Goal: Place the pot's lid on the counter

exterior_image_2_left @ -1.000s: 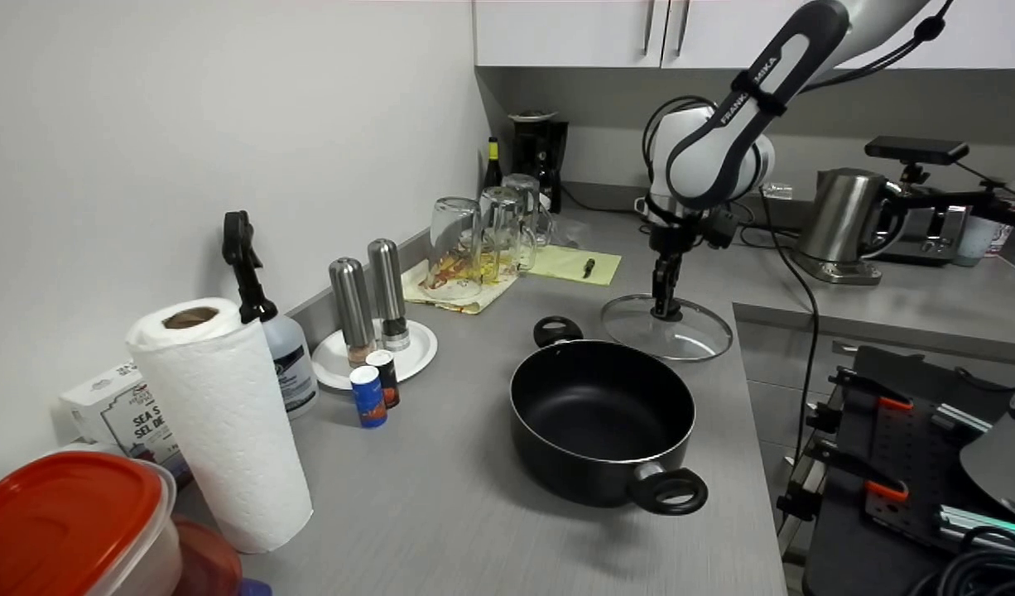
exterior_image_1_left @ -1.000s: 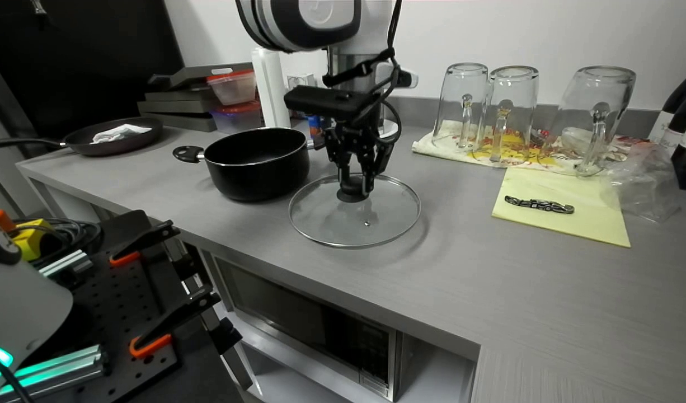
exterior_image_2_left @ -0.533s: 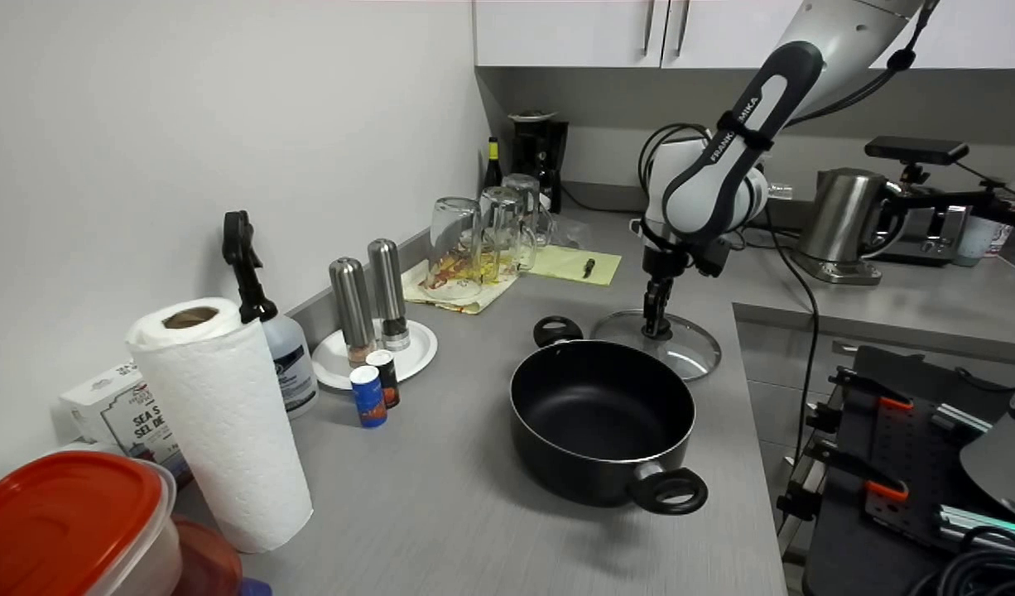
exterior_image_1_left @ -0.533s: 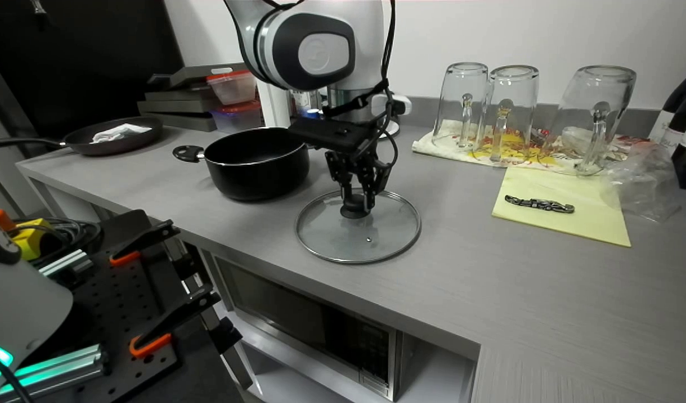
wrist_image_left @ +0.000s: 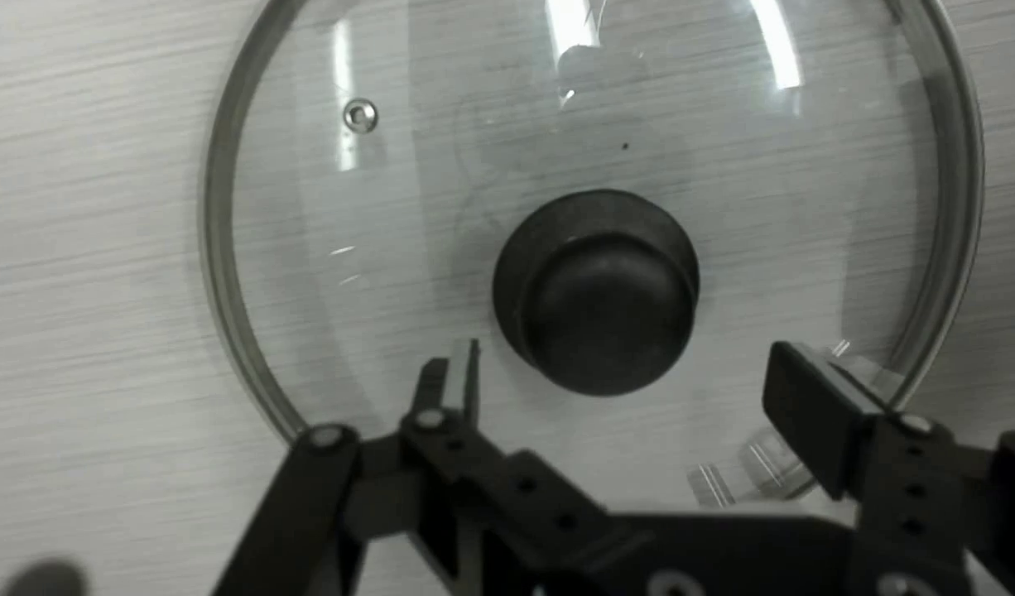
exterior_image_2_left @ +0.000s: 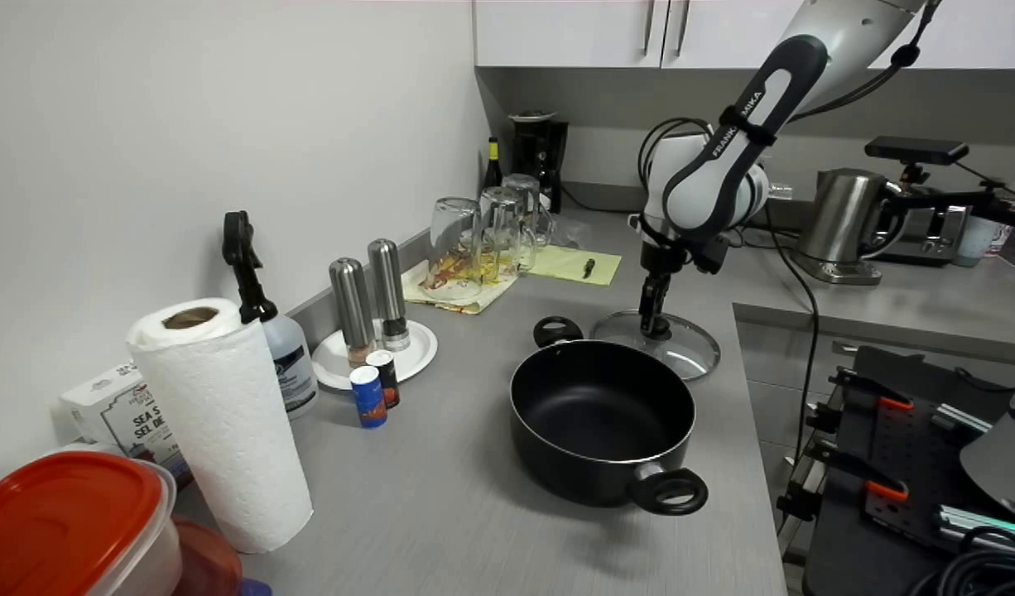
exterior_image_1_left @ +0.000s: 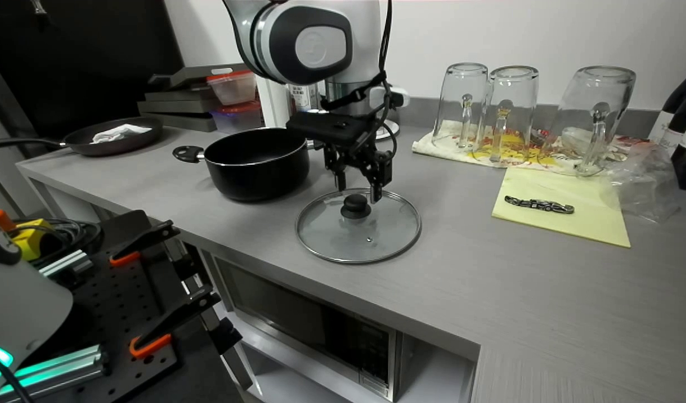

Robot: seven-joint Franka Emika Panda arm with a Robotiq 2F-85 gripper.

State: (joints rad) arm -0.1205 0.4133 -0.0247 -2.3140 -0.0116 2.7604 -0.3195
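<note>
basically, lid is down: it looks flat on the counter, with the pot, uncovered, near it at its 10 o'clock in an exterior view. key relation for the coming move: the lid's knob sits between the two fingers of the gripper. in the wrist view one finger is at the knob's 8 o'clock, the other at its 4 o'clock, and the 4 o'clock gap is wider. knob centre lies slightly toward 12 from the middle of the finger gap. lid and knob both round, so no long axis to match. gripper is released, spread well wider than the knob, holding nothing; clear lid shows between knob and each finger, so no touch on the knob. whether a finger brushes the lid itself, can't tell. my read: placing is about done, and what's left is a straight lift away. drifting toward 3 or 9 o'clock before clearing the knob could nudge the lid sideways.
</note>
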